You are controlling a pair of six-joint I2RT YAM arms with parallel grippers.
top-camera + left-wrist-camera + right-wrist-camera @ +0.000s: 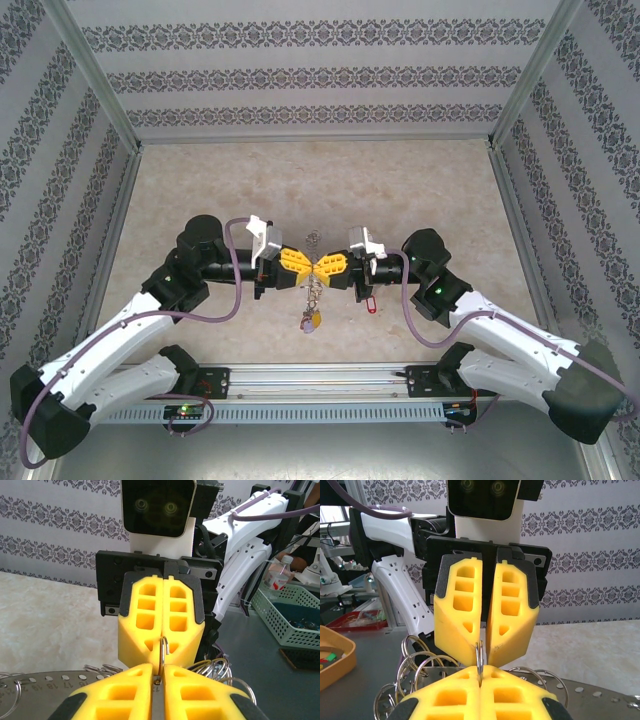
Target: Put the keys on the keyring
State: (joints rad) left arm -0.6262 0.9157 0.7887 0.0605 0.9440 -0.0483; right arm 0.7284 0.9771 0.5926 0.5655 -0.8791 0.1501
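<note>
Now | my left gripper [303,266] and right gripper [327,266] meet tip to tip, the right clamped tight onto the keyring [479,655], the left still closing | risk: an uneven pull twists the wire out of my grip | keyring: thin silver wire, edge-on, bunch of strung keys [312,316] dangling at 6 o'clock | red-tagged key [371,300] at 4 o'clock, apart from the ring

The keyring [479,660] is thin, glossy silver metal wire. The left end effector [306,266] and right end effector [325,266] are matt yellow moulded plastic. The bench [300,180] looks matt, mottled beige.
</note>
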